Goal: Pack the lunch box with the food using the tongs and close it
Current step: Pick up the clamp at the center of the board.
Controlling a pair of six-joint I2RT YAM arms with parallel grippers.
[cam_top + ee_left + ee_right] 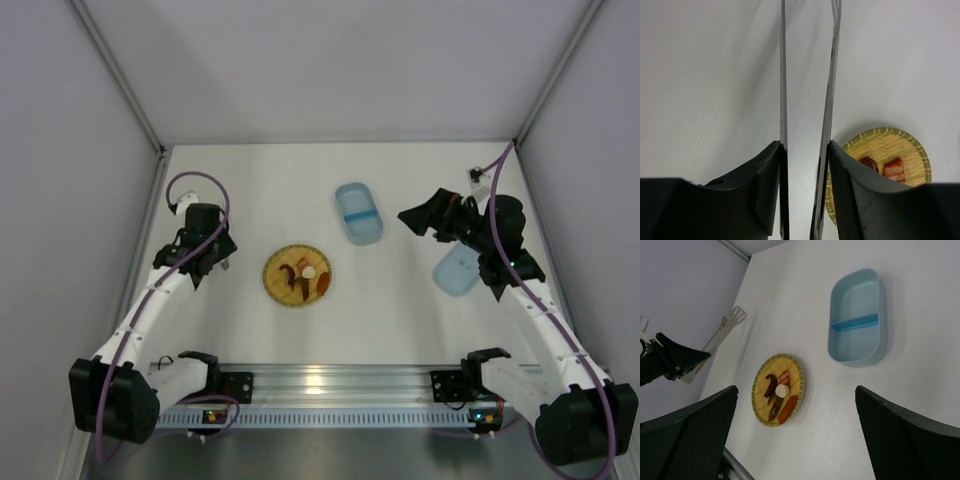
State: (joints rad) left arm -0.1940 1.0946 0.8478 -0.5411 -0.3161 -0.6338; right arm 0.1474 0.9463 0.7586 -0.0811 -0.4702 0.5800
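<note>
The left arm reaches up from its base at the near left corner, elbow bent, its wrist over the table to the left of the plate (pixel 297 276). The left gripper (pixel 805 150) is pinching the tongs (pixel 783 100): each thin blade lies flat against the inner face of one of the fingers (pixel 760 190), with a narrow gap between the blades, which run straight out ahead over bare table. From the right wrist view the tongs slant upward out of that gripper, spoon end off the surface. The plate sits just right of the tongs, with the food (pixel 779 392) on it: brown, red, orange and white pieces in a cluster. The lunch box (pixel 857 315) lies open beyond the plate, toward the far middle of the table, both sides of its divider bare. The right arm bends inward from the near right corner, its wrist turned toward the box. The right gripper (pixel 796 390) is spread wide with nothing between its fingers. The lid (pixel 455 272) lies flat on the table under that forearm.
</note>
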